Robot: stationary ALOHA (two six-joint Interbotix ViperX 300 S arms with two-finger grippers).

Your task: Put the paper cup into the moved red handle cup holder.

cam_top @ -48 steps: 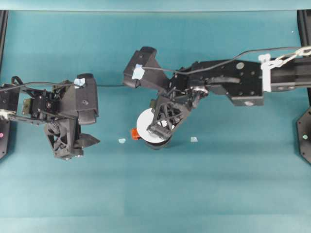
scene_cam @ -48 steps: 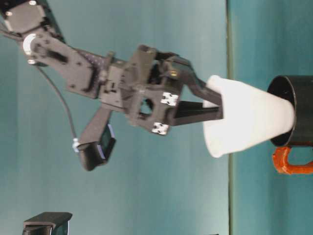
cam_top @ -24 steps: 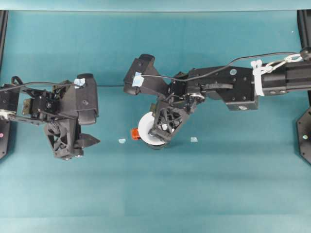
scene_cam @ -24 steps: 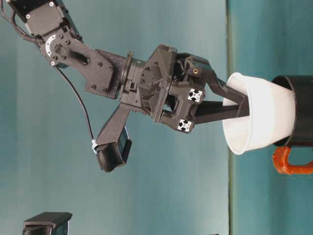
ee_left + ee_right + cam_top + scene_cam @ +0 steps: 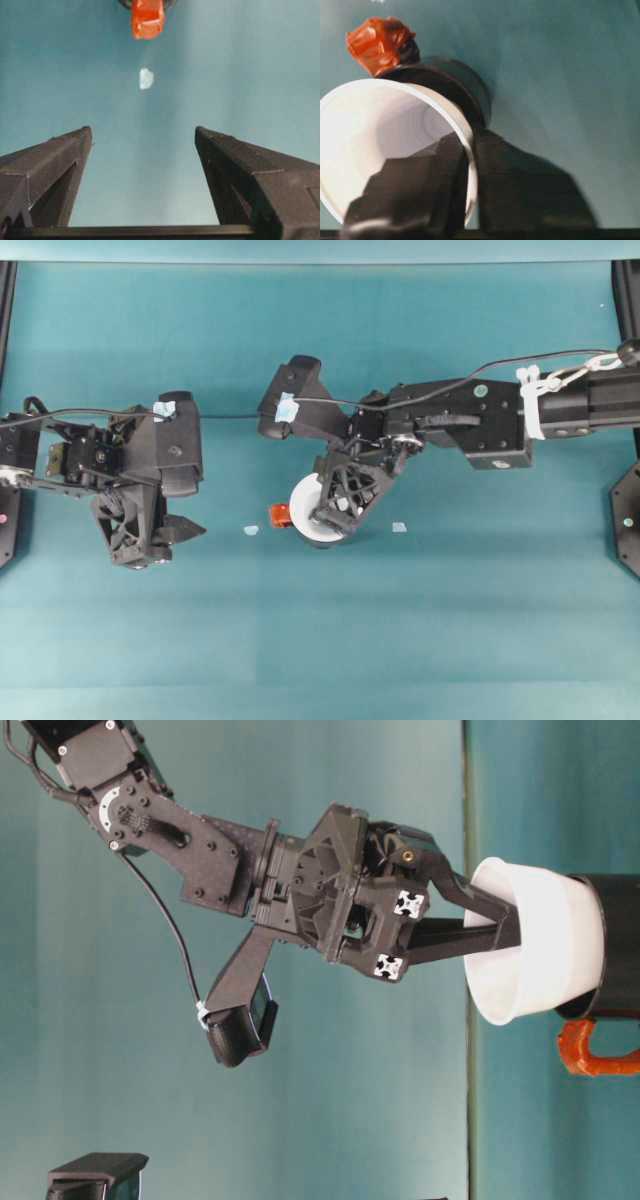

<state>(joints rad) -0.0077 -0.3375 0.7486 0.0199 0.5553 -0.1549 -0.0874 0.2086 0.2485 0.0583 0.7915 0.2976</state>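
A white paper cup (image 5: 304, 508), a glossy black holder (image 5: 615, 945) with red-orange handle (image 5: 597, 1057), teal table (image 5: 400, 640).

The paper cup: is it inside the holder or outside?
Partly inside: the paper cup has its base within the red handle cup holder; its rim stands out.

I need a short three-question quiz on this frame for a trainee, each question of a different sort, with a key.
1. True or false: the right gripper pinches the paper cup by its rim, one finger inside and one outside.
2. Multiple choice: where is the cup's base? A) flat on the table beside the black holder; B) inside the holder's mouth, with the wide upper part still standing out above it; C) held by the left gripper.
3. Fill in: the left gripper's fingers stand ____ with nothing between them, pointing toward the holder's red handle.

Key: 1 true; 2 B; 3 open.
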